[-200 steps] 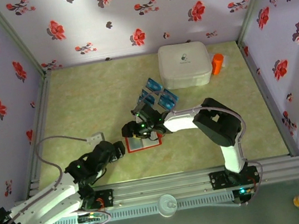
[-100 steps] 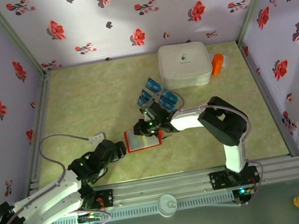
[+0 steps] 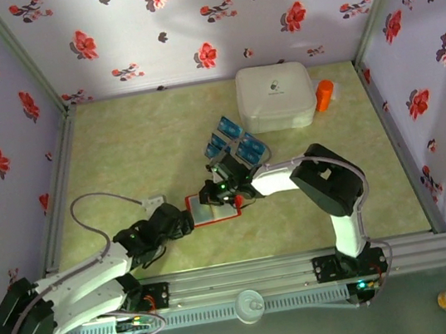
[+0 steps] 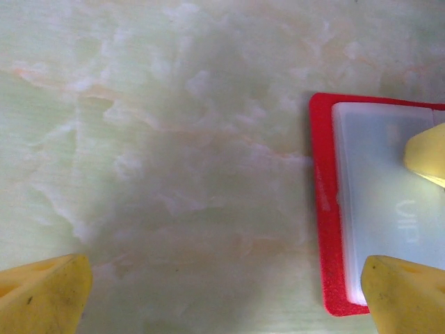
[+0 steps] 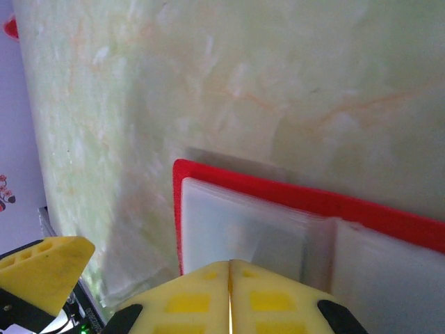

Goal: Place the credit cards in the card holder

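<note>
I am working over the small flat red card holder [image 3: 217,212], which is lying open on the pale green marbled tabletop [image 3: 136,146] with its clear inner pockets facing up. The blue and teal credit cards [image 3: 234,142] are lying in a loose cluster just beyond the holder's far edge, between it and the big white rounded box [image 3: 275,96]. None of them is showing inside a pocket that I can make out.

My right gripper [image 5: 229,292] is sitting over the holder's far edge with its yellow fingers pressed flat together, and nothing is visible between them. My left gripper [image 4: 222,299] is hanging just beside the holder's left edge with its fingers spread wide. One fingertip [image 4: 407,292] is overlapping the holder's near corner, though I cannot tell whether it is touching.

What is worrying me is how near my two grippers are to each other above the holder [image 4: 323,209]. If either one is swinging across carelessly, they could knock together. The holder also looks unpinned, so I judge that a push on a pocket could slide it. The cards are overlapping too, so a pinch could lift two at once.
</note>
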